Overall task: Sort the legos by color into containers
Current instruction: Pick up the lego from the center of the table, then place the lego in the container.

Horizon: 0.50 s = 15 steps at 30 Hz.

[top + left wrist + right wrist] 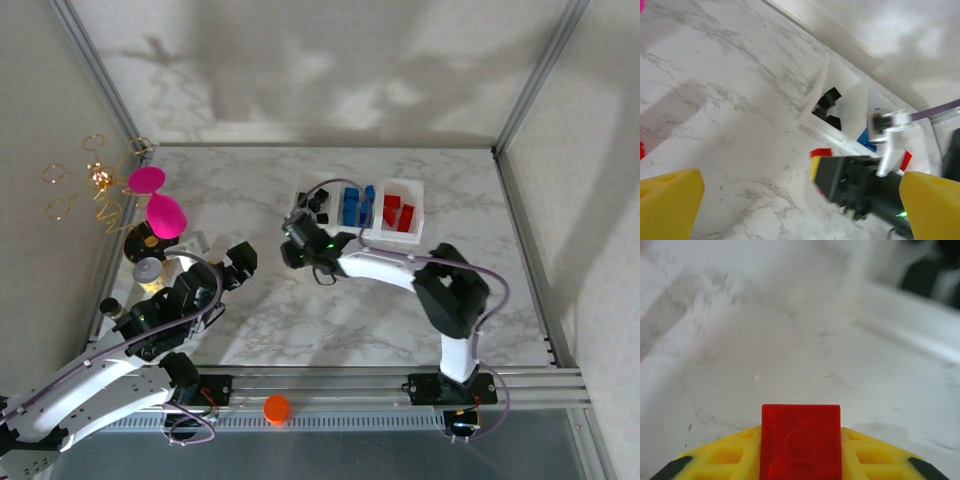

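Right claw [800, 462] — yellow gridded pads [725, 457] tight on a glossy square red lego [800, 437] — over veined marble table [790, 340]

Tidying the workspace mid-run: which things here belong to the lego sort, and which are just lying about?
Job:
red lego, held
black legos, blue legos, red legos
three trays

Lying about:
orange cap
pink ornament
grey canister
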{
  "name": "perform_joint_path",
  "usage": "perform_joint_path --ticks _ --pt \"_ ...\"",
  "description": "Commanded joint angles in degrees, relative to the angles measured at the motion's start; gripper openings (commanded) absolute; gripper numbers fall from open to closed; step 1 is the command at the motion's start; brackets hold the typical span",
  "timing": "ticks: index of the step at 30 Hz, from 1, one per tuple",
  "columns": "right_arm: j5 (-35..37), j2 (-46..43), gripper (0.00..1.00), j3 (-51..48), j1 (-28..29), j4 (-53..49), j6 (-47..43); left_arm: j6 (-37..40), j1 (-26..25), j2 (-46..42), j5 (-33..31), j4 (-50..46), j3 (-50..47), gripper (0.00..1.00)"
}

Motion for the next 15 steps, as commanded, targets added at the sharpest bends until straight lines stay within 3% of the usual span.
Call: perform_joint_path --ticks 1,9,15 --pt "1.8 -7.2 0.22 -4.2 -3.8 0.4 0.9 1.8 0.8 1.4 2.9 2.8 2.0 1.0" --pt "4.7 -16.9 0.23 -9.8 -21.0 -2.0 -0.9 4.5 0.8 8.7 8.2 7.7 3.8 0.99" --pt "6.4 -13.1 0.23 -9.4 -30.5 -0.8 -3.1 5.7 0.7 14.5 10.5 10.9 5.3 1.0"
